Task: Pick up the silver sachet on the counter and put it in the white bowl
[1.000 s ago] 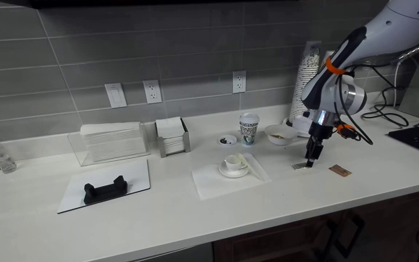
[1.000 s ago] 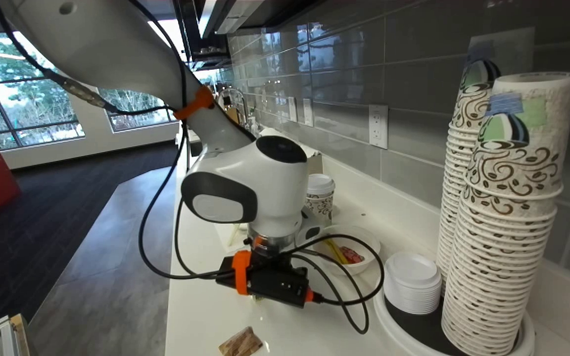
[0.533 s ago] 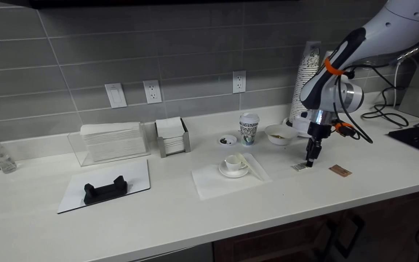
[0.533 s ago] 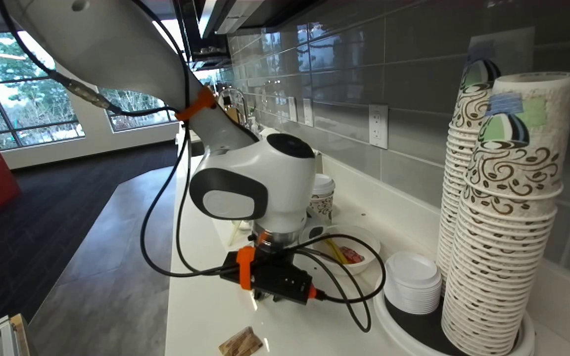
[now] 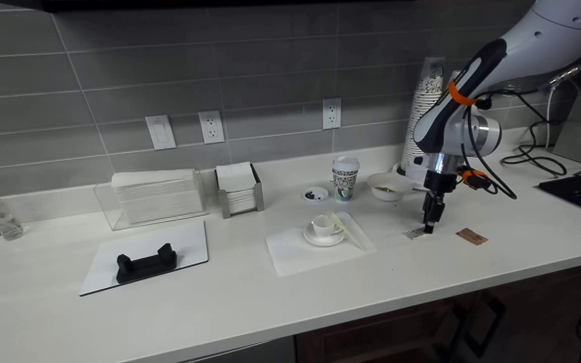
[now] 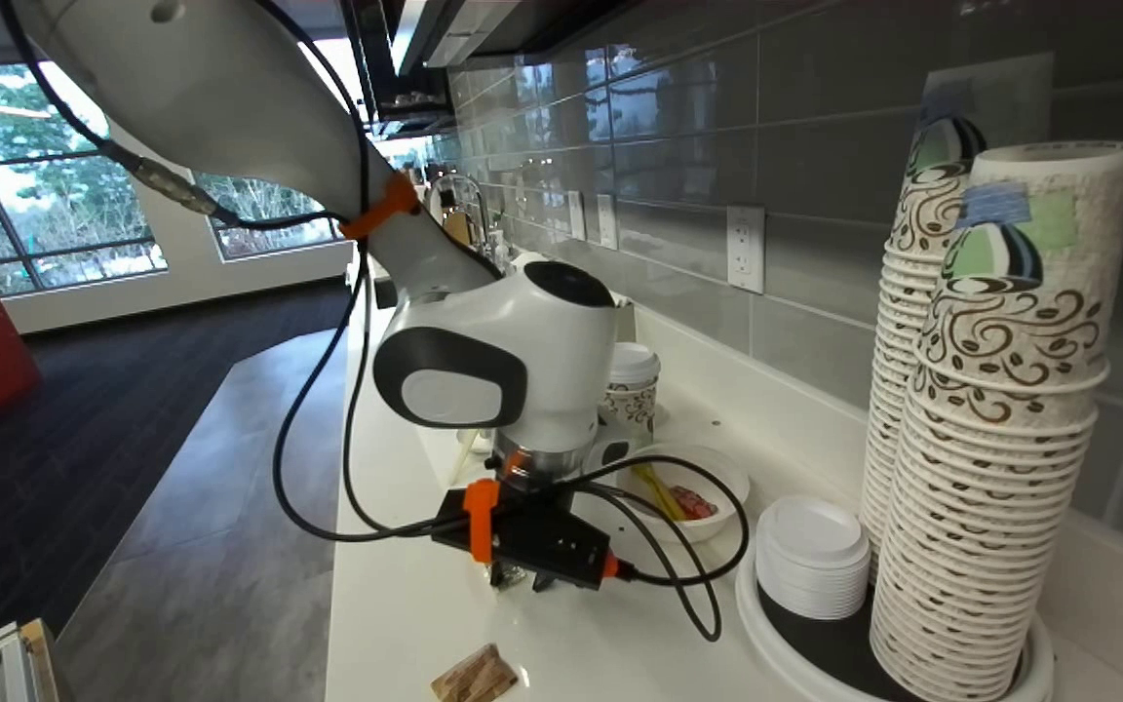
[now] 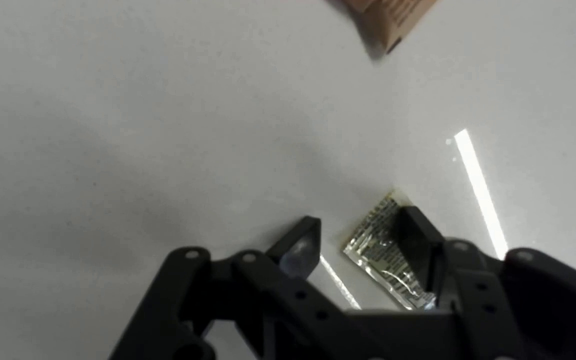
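Fingers (image 7: 302,245), one pair, set apart; silver sachet (image 7: 375,255), lying on the bench (image 5: 235,292), partly hidden by one finger: we should centre over it, straddling both edges, before closing low.

You can read no word, brand or number here. In the wrist view you see rows of fine dark print on the small flat rectangular silver sachet (image 7: 379,251), and dark lettering on the flat brown packet (image 7: 390,19) at the top edge, both too small and blurred to make out.
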{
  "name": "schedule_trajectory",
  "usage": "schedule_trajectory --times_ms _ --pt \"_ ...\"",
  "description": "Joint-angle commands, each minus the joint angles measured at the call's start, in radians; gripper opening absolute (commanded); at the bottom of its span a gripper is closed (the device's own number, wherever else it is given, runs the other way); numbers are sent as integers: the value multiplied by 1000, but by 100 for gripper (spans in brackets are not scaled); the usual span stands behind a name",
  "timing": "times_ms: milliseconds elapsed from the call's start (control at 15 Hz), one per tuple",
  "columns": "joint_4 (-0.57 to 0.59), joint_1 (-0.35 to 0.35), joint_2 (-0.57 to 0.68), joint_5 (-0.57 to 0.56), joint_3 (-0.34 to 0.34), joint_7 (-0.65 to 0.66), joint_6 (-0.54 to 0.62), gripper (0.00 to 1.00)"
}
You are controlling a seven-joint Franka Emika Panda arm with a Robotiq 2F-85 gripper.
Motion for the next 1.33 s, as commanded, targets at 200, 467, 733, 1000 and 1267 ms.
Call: schedule_trajectory --times_ms 200,467,733,1000,1267 --pt "-52 21 -18 -54 22 90 147 94" --pt "-77 50 -27 -188 10 130 161 97" --pt "-92 74 -42 -345 -5 168 162 94" --pt "-107 89 -49 -450 1 192 173 93" --pt "-131 76 -56 -478 30 158 209 78"
